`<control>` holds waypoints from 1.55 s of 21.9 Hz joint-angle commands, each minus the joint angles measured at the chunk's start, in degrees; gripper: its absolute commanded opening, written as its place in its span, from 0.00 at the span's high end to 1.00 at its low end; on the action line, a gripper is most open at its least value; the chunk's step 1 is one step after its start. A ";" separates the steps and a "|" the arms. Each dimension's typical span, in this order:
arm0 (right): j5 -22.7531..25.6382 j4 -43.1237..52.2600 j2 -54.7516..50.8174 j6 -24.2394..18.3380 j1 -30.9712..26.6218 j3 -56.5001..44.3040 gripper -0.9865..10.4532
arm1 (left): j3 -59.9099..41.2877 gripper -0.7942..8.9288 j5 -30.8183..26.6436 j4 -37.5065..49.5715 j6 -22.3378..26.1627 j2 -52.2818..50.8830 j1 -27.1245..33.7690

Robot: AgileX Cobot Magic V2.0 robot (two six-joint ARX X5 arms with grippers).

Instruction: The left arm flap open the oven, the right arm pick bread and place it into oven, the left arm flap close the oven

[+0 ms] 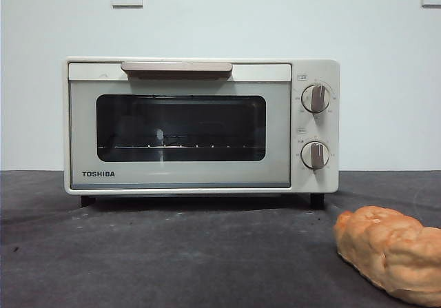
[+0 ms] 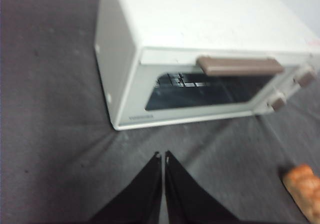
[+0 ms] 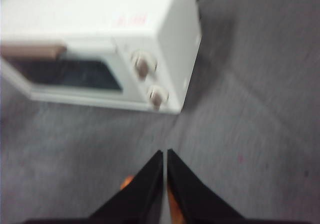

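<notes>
We start at the left gripper: jaws pressed together tip to tip, nothing between them, hanging above bare dark table in front of the oven; well apart from the door, not touching anything. The right gripper looks the same, jaws clenched on nothing, hovering over the table on the knob side of the oven; a sliver of orange bread peeks from under its jaws, so we judge it sits more or less above the loaf, not in contact as far as we can tell; that view is blurred.

Out from there: the oven door is shut, beige bar handle along the top edge of the door, two knobs on the right panel, wire rack visible through the dark glass; neither arm shows in the front view. The bread lies on the table in front of the oven, off to the knob side, clear of the door's swing as far as we can judge.

Handling, our guess: the door is stiff and hinged at the bottom, so hook or push down at the handle's middle; the oven looks light enough to slide, so pull gently. The loaf looks soft, light, lumpy, crushable; take it across its narrow width near the middle, modest squeeze; the crust seems rough enough not to slip.
</notes>
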 commanded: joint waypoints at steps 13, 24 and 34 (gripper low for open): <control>-0.09 -5.79 3.98 -3.28 1.38 1.95 0.58 | 1.60 0.90 0.66 -3.39 4.22 1.14 -1.27; 0.00 -0.61 6.82 5.90 13.60 -5.20 0.58 | 1.60 0.90 0.66 -3.39 4.20 1.14 -1.27; 17.09 19.04 15.15 18.75 32.70 -20.41 0.54 | 1.60 0.90 0.66 -3.41 4.17 1.16 -1.25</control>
